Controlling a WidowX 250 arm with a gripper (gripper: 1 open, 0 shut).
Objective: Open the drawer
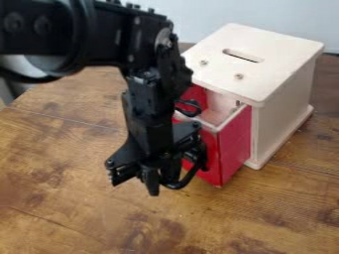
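The drawer (228, 139) sits right of centre in the frame, a red box already slid partway out of the pale wooden casing (272, 84), which stands at the upper right on the wooden table (66, 208). Its black wire handle (189, 167) loops out from the front, low and centre. The gripper (154, 179) points straight down at that handle, its black fingers drawn close together; they seem to be pinching the wire, though dark metal against dark metal leaves the contact uncertain.

The drawer looks light and rigid, likely to slide easily, while the casing itself appears light enough to drag along or tip if the pull is off-axis. The thin wire loop is stiff but smooth, so it could slip. The best hold is at the loop's middle, pulling level toward the lower left.
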